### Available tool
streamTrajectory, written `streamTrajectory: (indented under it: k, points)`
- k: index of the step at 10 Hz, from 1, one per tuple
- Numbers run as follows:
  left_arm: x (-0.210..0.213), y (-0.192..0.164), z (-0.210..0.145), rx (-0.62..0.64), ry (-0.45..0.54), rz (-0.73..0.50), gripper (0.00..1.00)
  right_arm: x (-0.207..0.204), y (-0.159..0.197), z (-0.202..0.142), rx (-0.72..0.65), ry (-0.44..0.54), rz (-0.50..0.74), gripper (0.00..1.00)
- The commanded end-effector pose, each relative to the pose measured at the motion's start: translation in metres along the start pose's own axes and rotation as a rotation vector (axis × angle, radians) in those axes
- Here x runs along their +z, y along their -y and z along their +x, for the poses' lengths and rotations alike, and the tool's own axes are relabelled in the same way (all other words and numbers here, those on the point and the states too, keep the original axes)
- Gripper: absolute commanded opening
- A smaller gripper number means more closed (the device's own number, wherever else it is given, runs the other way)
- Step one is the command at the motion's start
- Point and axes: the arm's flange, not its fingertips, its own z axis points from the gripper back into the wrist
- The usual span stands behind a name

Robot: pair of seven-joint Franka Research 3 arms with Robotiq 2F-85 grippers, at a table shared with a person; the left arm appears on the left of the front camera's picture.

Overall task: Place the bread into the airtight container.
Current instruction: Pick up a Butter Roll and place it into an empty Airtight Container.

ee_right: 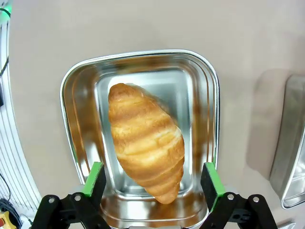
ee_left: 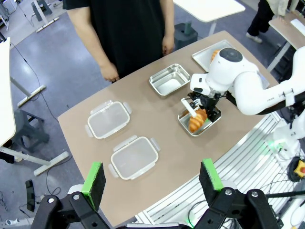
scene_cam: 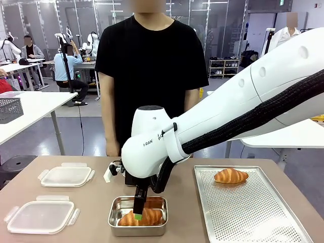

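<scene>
A golden-brown croissant [ee_right: 145, 148] lies on the floor of a rectangular stainless-steel container [ee_right: 71, 95], its lower end between the spread green pads [ee_right: 96, 177] of the right tool [ee_right: 153, 183]. The wrist camera shows a gap on each side, so the jaws stand apart and grip nothing.

Seen from the front, the tool [scene_cam: 138, 210] points straight down into the container [scene_cam: 121, 230], which sits near the robot's edge of the tan surface [scene_cam: 96, 202]. One green pad is level with the croissant [scene_cam: 149, 217]. The white right arm [scene_cam: 243, 96] comes in from the picture's right, reaches past the middle and bends at the wrist above the container.

The left tool [ee_left: 152, 177] hangs high over the surface, fingers wide apart with nothing between them. Its camera looks down on two clear plastic lids [ee_left: 108, 119] lying side by side. It also shows an empty steel container [ee_left: 170, 79] just beyond the filled one, toward the person.

A second croissant [scene_cam: 231, 175] rests at the far end of a perforated metal tray [scene_cam: 253, 212] on the robot's right. A person in a black T-shirt [scene_cam: 152, 66] stands at the far side, arms hanging down.
</scene>
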Motion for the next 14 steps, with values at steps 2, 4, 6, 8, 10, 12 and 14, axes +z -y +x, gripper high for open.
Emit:
streamTrajectory:
  k: [2, 4, 6, 8, 10, 12, 14]
  points:
    - [0.002, 0.000, 0.002, -0.004, -0.001, 0.002, 1.00, 0.039, -0.004, -0.008, -0.053, 0.015, 0.000, 1.00]
    - [0.002, 0.000, 0.002, -0.004, -0.001, 0.002, 1.00, 0.121, -0.020, -0.032, -0.106, 0.019, -0.023, 1.00]
    - [0.002, 0.000, 0.002, -0.004, -0.001, 0.002, 1.00, 0.191, -0.033, -0.066, -0.152, 0.030, -0.001, 1.00]
    - [0.002, 0.000, 0.002, -0.004, -0.001, 0.002, 1.00, 0.251, -0.032, -0.123, -0.270, 0.072, -0.009, 1.00]
    - [0.002, 0.000, 0.002, -0.004, -0.001, 0.002, 1.00, 0.274, -0.035, -0.182, -0.389, 0.140, -0.018, 1.00]
    - [0.002, 0.000, 0.002, -0.004, -0.001, 0.002, 1.00, 0.281, -0.044, -0.247, -0.396, 0.266, -0.020, 1.00]
    - [0.002, 0.000, 0.002, -0.004, -0.001, 0.002, 1.00, 0.269, -0.038, -0.313, -0.357, 0.363, -0.017, 1.00]
